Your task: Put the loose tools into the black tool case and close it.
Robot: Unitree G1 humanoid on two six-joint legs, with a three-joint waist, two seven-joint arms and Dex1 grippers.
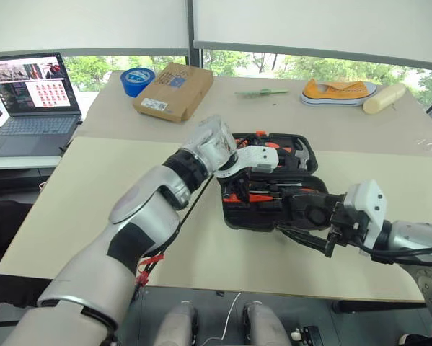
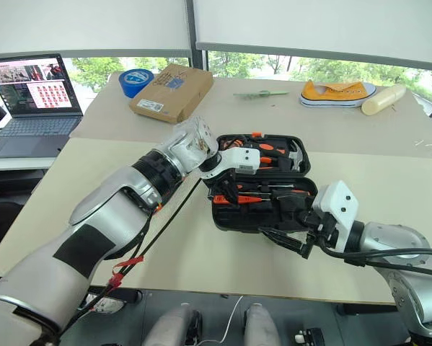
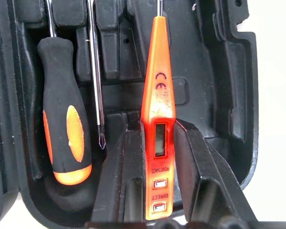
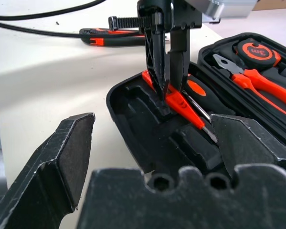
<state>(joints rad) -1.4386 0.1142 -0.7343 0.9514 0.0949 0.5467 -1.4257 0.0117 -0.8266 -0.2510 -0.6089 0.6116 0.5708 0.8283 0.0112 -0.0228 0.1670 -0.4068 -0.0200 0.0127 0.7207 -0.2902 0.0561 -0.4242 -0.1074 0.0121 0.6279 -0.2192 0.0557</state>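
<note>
The black tool case (image 1: pixel 237 222) lies open in the middle of the table. My left gripper (image 3: pixel 157 129) points down into its near half, shut on the slim orange tester screwdriver (image 3: pixel 158 95), which rests in a moulded recess. The right wrist view shows the same grip (image 4: pixel 167 93) on the tester (image 4: pixel 181 104). An orange-and-black screwdriver (image 3: pixel 64 124) sits in the slot beside it, next to a thin steel shaft (image 3: pixel 96 86). Another orange-and-black tool (image 4: pixel 109 38) lies loose on the table beyond the case. My right gripper (image 1: pixel 302 225) stands open at the case's front right corner.
The far half of the case holds pliers (image 4: pixel 257 78), a tape measure (image 4: pixel 252 47) and a hammer (image 1: pixel 298 151). At the back of the table stand a cardboard box (image 1: pixel 174 90), a blue tape roll (image 1: pixel 136 79) and an orange shoe (image 1: pixel 338 91), and on a separate desk to the left a laptop (image 1: pixel 32 94).
</note>
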